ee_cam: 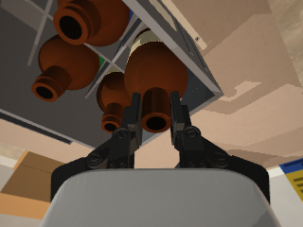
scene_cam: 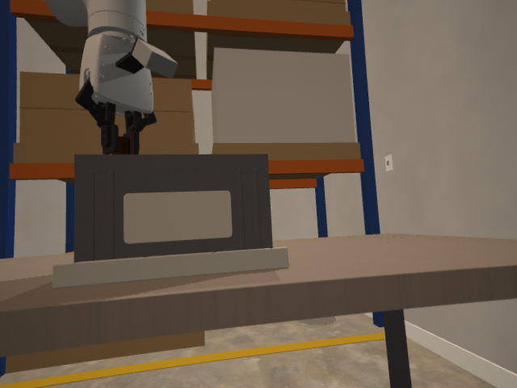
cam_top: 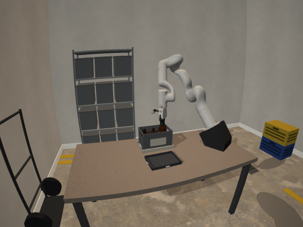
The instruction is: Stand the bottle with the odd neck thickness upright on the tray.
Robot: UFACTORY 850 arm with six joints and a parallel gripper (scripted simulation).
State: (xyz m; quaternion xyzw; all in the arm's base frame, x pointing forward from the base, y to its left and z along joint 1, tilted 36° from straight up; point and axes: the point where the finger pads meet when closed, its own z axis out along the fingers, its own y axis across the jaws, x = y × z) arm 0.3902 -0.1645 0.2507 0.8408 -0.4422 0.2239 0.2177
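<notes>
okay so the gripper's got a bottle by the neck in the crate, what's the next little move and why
Probably a straight lift. The gripper is shut on the brown bottle at its neck, the body is only partly raised out of the crate, and the tray lies in front, so it must clear the rim first.
</notes>
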